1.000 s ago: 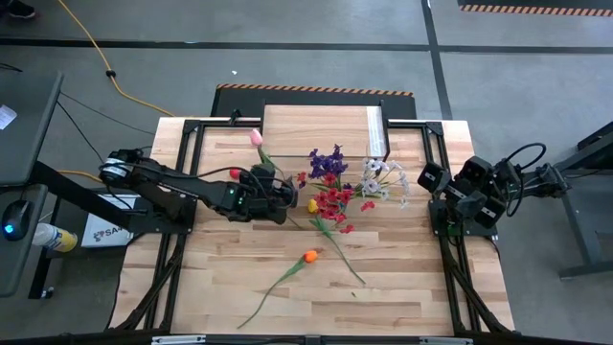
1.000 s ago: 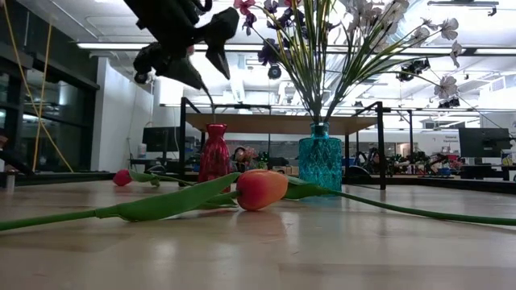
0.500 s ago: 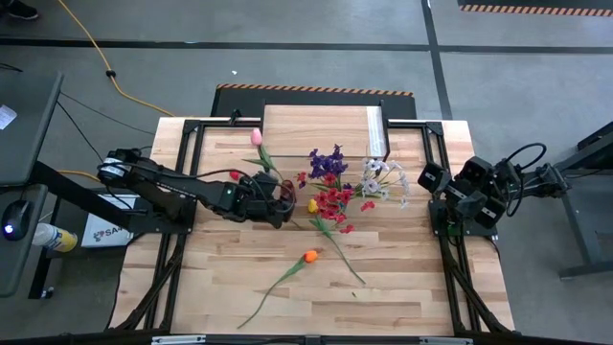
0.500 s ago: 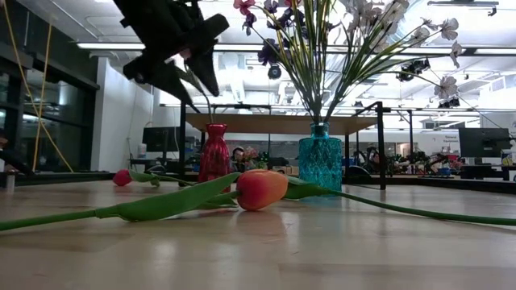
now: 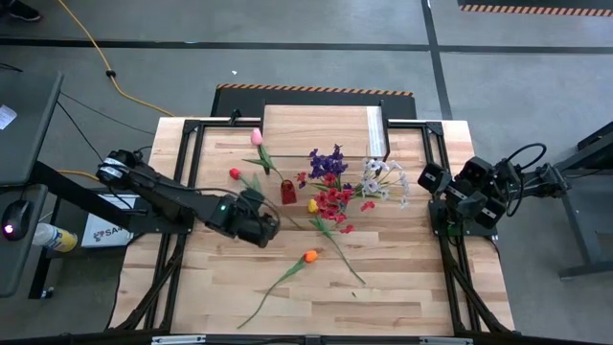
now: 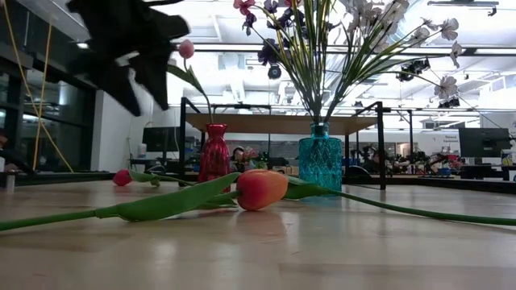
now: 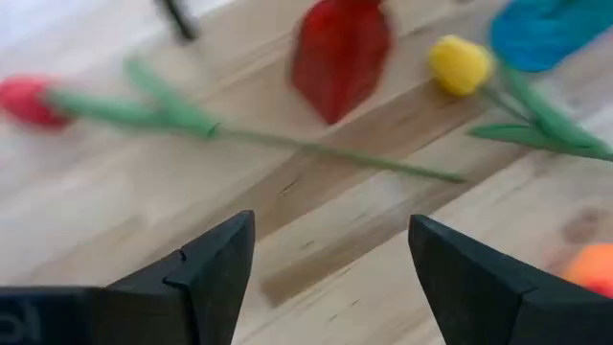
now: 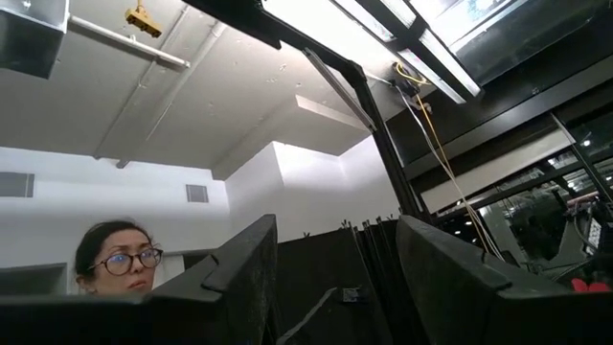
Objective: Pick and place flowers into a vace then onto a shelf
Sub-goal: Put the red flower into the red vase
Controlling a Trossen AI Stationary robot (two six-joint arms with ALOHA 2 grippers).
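A pink tulip (image 6: 186, 48) stands with its stem in the red vase (image 5: 288, 192). The blue vase (image 6: 320, 161) holds purple, white and red sprays (image 5: 345, 182). A red tulip (image 7: 29, 101), a yellow tulip (image 7: 460, 62) and an orange tulip (image 5: 309, 256) lie flat on the table. The shelf (image 5: 324, 129) stands at the far side. My left gripper (image 7: 326, 268) hangs open above bare planks, near-left of the red vase (image 7: 340, 53), pointing slantwise down. My right gripper (image 8: 335, 249) is open, raised at the table's right edge and pointing up.
The orange tulip's long stem (image 5: 273, 287) runs toward the near edge. A green stem (image 5: 345, 259) lies between the blue vase and the near right. Black frame rails (image 5: 182, 182) run along both table sides. A person (image 8: 115, 264) shows beyond the table.
My left gripper has drawn away from above the red vase toward the table's near edge and somewhat left, sinking a little and tipping further downward. The pink tulip has stayed standing in the red vase. My right arm has kept still.
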